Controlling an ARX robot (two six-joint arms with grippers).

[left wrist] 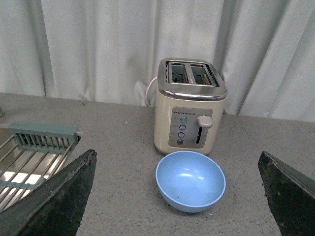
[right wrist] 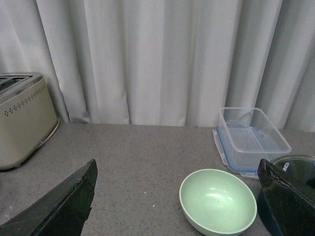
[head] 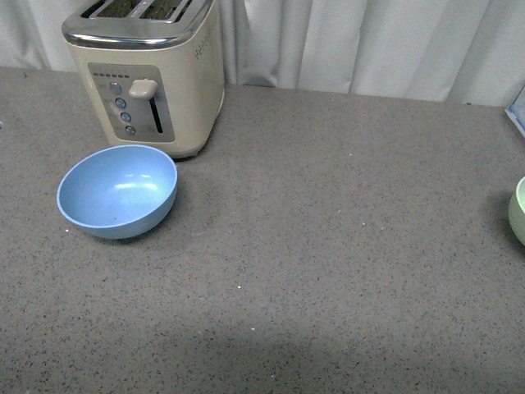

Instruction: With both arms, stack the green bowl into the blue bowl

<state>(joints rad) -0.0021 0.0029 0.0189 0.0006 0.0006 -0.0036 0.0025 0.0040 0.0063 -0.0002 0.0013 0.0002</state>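
Left pincer (left wrist: 175, 156) and right pincer (right wrist: 177, 163) gape wide, empty; in the front view blue bowl (head: 117, 190) sits centre-left, green bowl (head: 518, 211) at right edge.

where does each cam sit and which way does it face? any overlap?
Front view: on the body, looking down at blue bowl and toaster; no arm shows.
Left wrist view: on the left wrist, facing toaster and blue bowl; left fingers spread wide.
Right wrist view: on the right wrist, facing green bowl and clear container; right fingers spread wide.
Shared: all three see the toaster.
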